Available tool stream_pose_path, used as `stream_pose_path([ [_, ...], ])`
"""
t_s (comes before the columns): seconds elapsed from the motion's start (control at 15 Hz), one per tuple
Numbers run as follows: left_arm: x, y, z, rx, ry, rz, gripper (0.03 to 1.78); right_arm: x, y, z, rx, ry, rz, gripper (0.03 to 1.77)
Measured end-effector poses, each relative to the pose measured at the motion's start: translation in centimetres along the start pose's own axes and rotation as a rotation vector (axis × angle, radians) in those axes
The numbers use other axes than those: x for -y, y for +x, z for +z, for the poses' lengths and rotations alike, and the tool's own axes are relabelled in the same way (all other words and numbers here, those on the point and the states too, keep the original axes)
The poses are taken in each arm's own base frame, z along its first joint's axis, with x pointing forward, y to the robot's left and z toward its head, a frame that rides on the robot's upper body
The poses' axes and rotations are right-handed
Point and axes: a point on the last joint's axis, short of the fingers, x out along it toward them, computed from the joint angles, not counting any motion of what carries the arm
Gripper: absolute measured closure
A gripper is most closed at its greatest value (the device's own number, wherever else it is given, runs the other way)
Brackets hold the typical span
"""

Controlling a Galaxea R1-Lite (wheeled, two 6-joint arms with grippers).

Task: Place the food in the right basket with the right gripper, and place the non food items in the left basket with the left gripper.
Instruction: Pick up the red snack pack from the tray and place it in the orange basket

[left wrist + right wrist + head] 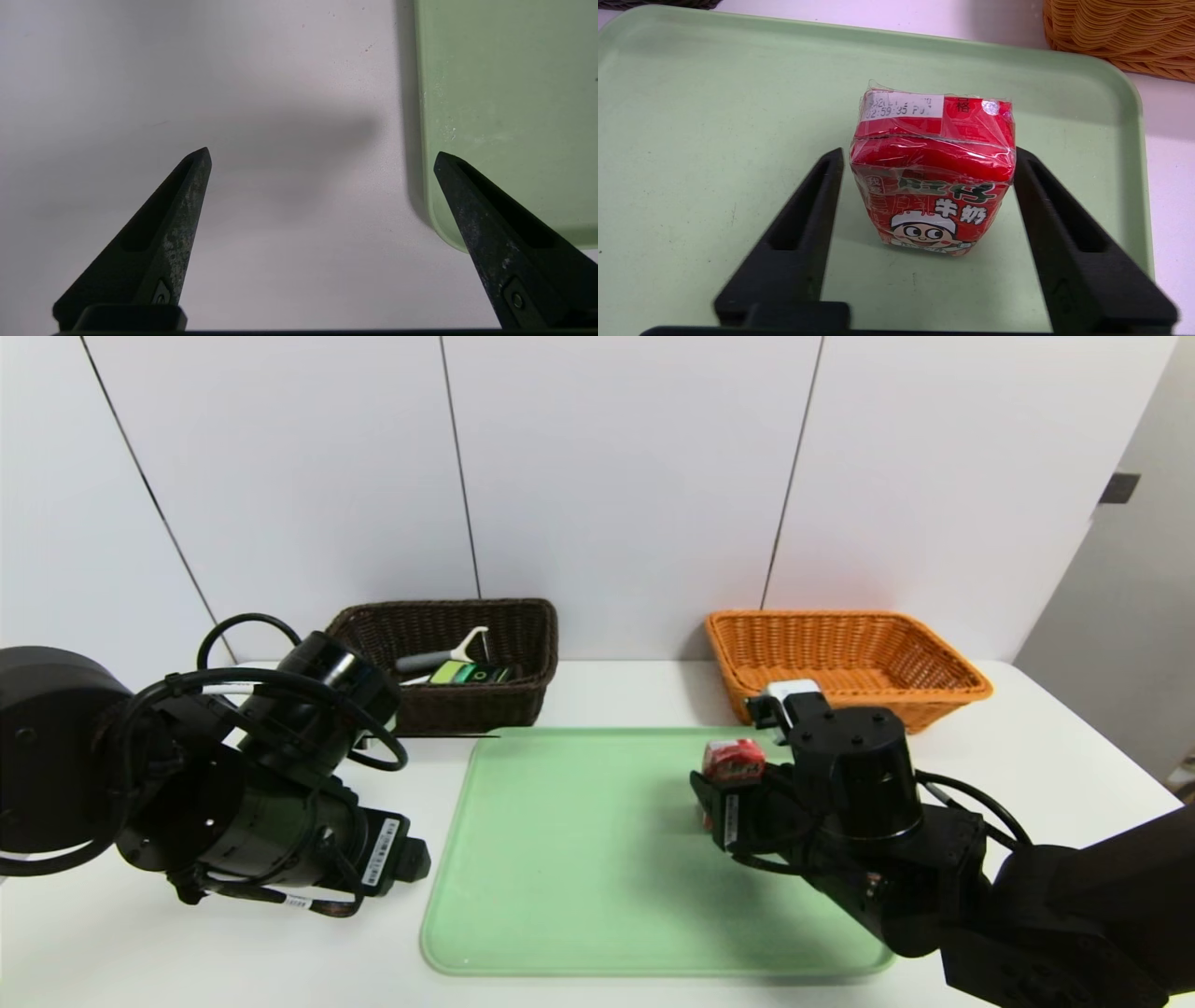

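- Standing upright on the green tray [714, 140], toward its far right part: red drink carton [931, 172], shrink-wrapped in clear film, with a cartoon boy's face, white and green lettering on the front and a white date stamp on top.
- Flanking the carton on both sides: right gripper [927, 161], black pointed fingers [803, 219] close against its side faces; contact too tight to call, so cannot tell whether clamped or merely closing in.
- Seen from the head camera as a small red block [734, 761], lower half hidden behind the right arm's black wrist.
- Sitting just beyond the tray's far right corner: orange wicker basket [845, 658], near wall flared toward the carton, interior bare where visible, near left corner covered by the gripper's white camera block.
- Bare green tray surface left of and in front of the carton; raised rim running round the tray.
- Resting at the back left against the wall: dark brown wicker basket [457, 663], holding a white Y-peeler [448, 653] with grey handle and a black bottle with green label [471, 673]; pen not made out.
- Hovering over bare white table [257, 140] just left of the tray's near left corner: left gripper [322, 156], jaws wide apart, nothing between them.
- Cut off at the frame edge: both arms' upper links.
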Motion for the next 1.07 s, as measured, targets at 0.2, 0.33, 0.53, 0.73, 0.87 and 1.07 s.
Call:
stream_pose_path([
  [0.2, 0.0, 0.1, 0.0, -0.006, 0.001, 0.001, 0.12, 0.0, 0.0, 0.0, 0.0, -0.001, 0.001, 0.96],
  [0.33, 0.0, 0.2, 0.0, -0.007, 0.001, 0.002, 0.12, 0.0, 0.0, 0.0, 0.002, 0.001, 0.004, 1.32],
  [0.53, 0.0, 0.2, 0.0, -0.006, -0.005, 0.002, 0.12, -0.1, -0.1, 0.3, 0.024, 0.011, 0.009, 1.43],
  [0.73, 0.0, 0.3, -0.2, -0.013, -0.005, 0.005, 0.12, -0.2, -0.3, 0.9, 0.061, 0.021, 0.019, 1.43],
  [0.87, 0.0, 0.3, -0.3, -0.015, -0.005, 0.006, 0.12, -0.2, -0.5, 1.5, 0.084, 0.027, 0.024, 1.43],
  [1.07, -0.1, 0.1, -0.2, -0.006, -0.006, 0.007, 0.12, -0.2, -0.7, 3.2, 0.167, 0.034, 0.034, 1.43],
])
